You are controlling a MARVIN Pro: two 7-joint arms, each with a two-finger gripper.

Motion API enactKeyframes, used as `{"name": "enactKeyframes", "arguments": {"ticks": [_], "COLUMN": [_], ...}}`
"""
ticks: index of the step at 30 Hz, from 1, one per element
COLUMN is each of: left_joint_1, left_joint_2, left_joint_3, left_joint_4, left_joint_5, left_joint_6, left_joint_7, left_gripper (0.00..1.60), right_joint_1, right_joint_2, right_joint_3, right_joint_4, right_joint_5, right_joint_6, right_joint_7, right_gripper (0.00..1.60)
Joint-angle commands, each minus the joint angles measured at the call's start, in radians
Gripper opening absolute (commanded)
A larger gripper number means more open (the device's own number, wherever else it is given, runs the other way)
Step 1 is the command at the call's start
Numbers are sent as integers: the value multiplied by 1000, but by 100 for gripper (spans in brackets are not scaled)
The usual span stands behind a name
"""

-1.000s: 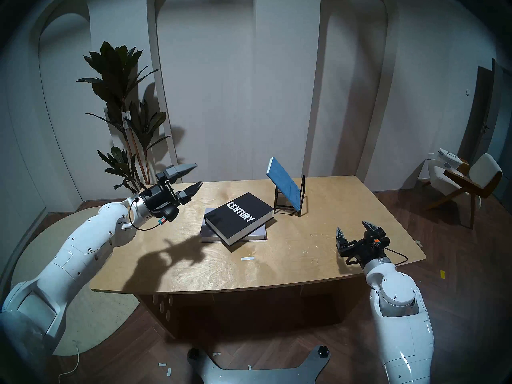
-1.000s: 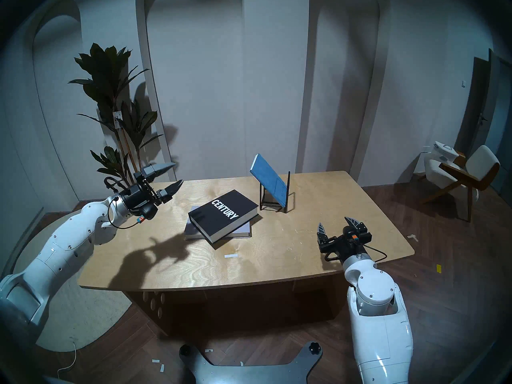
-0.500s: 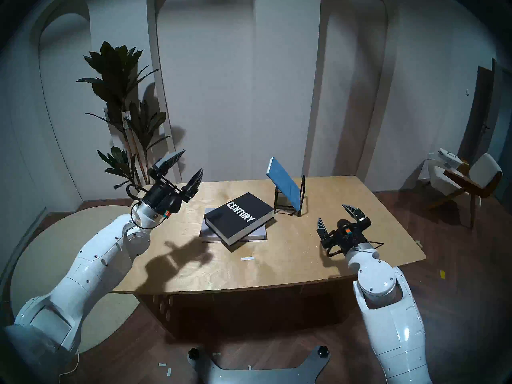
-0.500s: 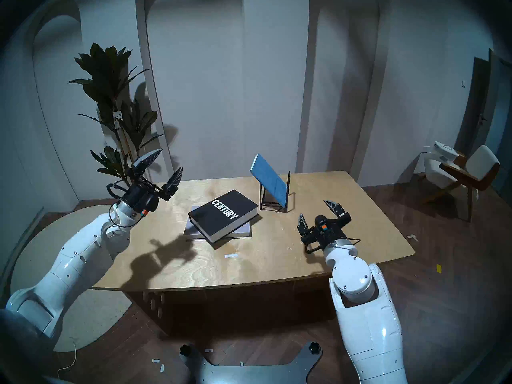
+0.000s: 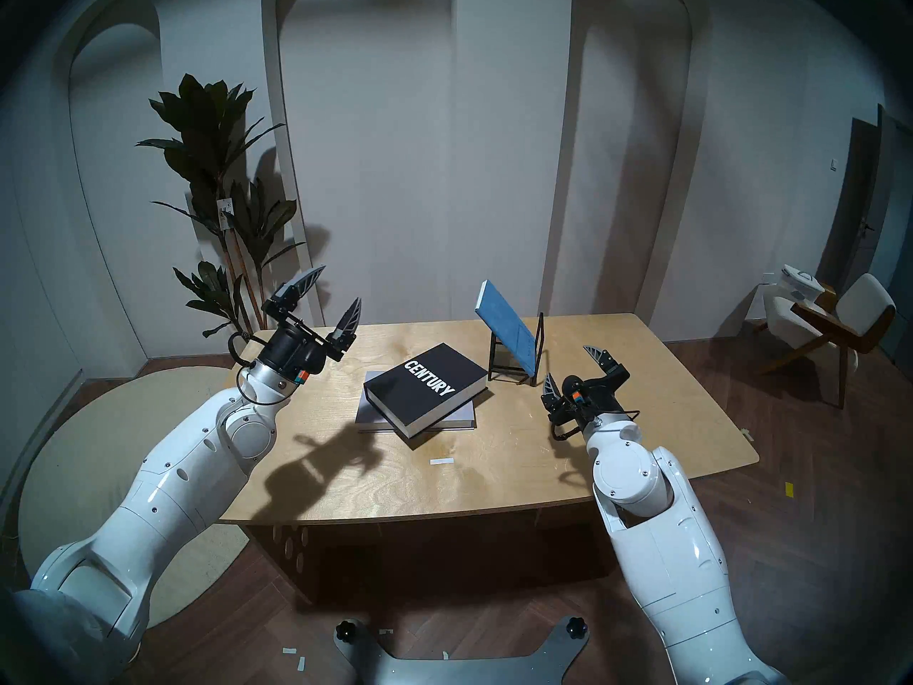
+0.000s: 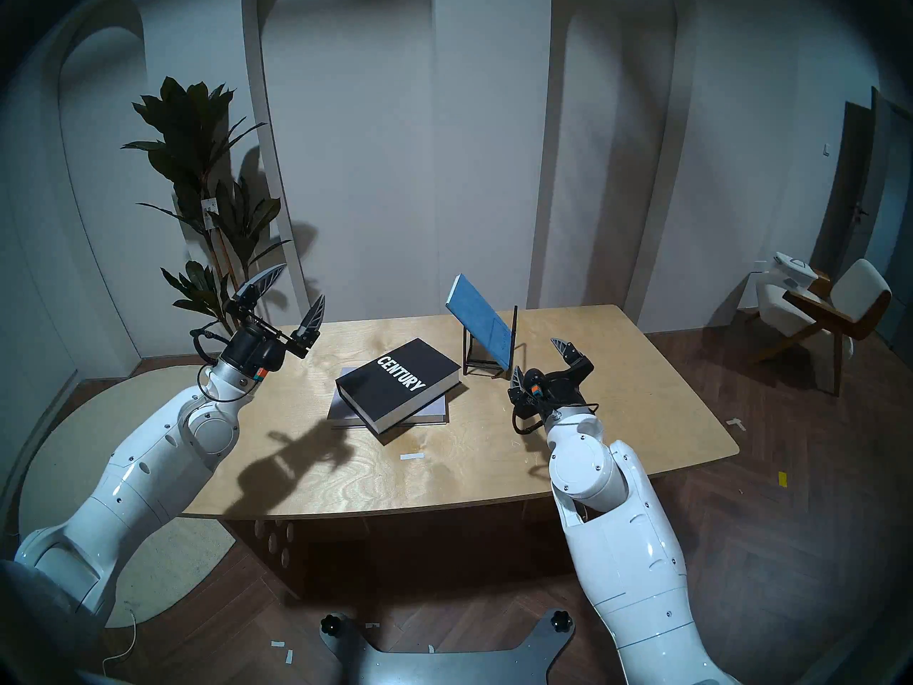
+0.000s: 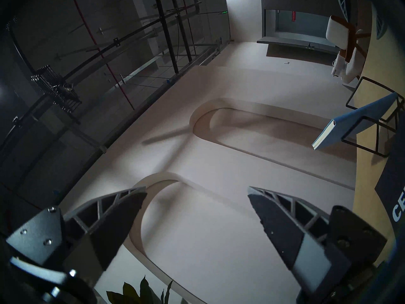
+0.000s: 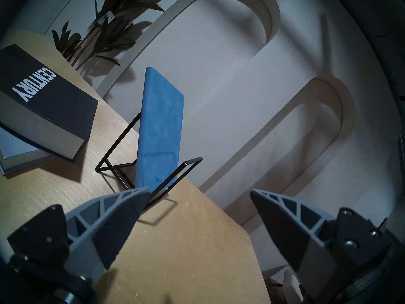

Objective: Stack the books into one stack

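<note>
The black "CENTURY" book (image 5: 425,387) lies askew on the pale grey-lavender book (image 5: 368,413) at the table's middle. The blue notebook (image 5: 506,328) leans upright in the black wire rack (image 5: 514,370) behind and to their right. My right gripper (image 5: 566,361) is open and empty, just right of the rack's foot. In the right wrist view the gripper (image 8: 199,189) faces the blue notebook (image 8: 161,125), with its left finger near the rack's wire (image 8: 118,141). My left gripper (image 5: 341,284) is open and empty, raised over the table's far left corner, apart from the books.
The wooden table (image 5: 494,476) carries a small white tape strip (image 5: 441,461) in front of the books. A tall potted plant (image 5: 217,175) stands behind the left gripper. A chair (image 5: 840,323) stands at the far right on the floor.
My right arm has moved forward and left, from the table's right front to beside the rack, gripper still open. My left gripper has turned its fingers upward. The books have not moved.
</note>
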Motion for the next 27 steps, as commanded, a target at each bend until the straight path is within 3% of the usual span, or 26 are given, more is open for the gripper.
{"name": "enactKeyframes", "arguments": {"ticks": [1, 13, 27], "left_joint_1": [-7, 2, 14], "left_joint_2": [9, 17, 28], "left_joint_3": [-21, -25, -30], "left_joint_4": [-40, -63, -94], "left_joint_5": [-34, -70, -111], "left_joint_6": [21, 49, 81], "left_joint_7": [-21, -63, -109], "left_gripper": [160, 160, 160], "right_joint_1": [121, 217, 351], "right_joint_2": [-34, -39, -49], "right_joint_3": [-41, -137, -147], "right_joint_4": [41, 118, 227], "right_joint_5": [-61, -215, -359], "right_joint_6": [3, 33, 70], "right_joint_7": [-24, 43, 203], "right_gripper": [160, 160, 160]}}
